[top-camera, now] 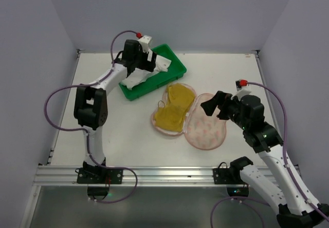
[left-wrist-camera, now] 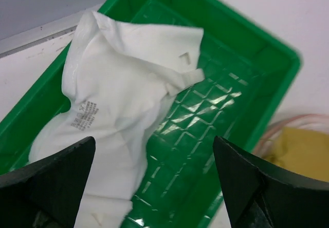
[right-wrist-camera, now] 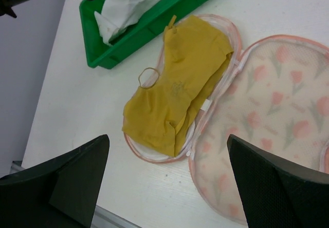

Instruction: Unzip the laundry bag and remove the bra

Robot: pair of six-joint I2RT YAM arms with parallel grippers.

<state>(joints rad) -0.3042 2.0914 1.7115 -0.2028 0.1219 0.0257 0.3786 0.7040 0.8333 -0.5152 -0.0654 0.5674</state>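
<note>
1. One laundry bag [top-camera: 206, 128] [right-wrist-camera: 280, 99], cream-pink with a tulip print, lay unzipped and spread flat in two halves on the white desk [top-camera: 128, 130] [right-wrist-camera: 77, 110]
2. One bra [top-camera: 174, 111] [right-wrist-camera: 175, 92], mustard yellow, lay in the left half of the bag and covered most of it; a thin strap looped at its left edge; nothing touched it
3. One green tray [top-camera: 177, 71] [left-wrist-camera: 247, 38] [right-wrist-camera: 154, 27] stood just beyond the bag at the far left, near it but apart
4. One white garment [top-camera: 149, 74] [left-wrist-camera: 118, 84] [right-wrist-camera: 128, 4] lay crumpled in the tray
5. The left jaws hung over the tray, spread wide above the white garment, with nothing between them
6. The right jaws hung above the right half of the bag, spread wide and holding nothing
</note>
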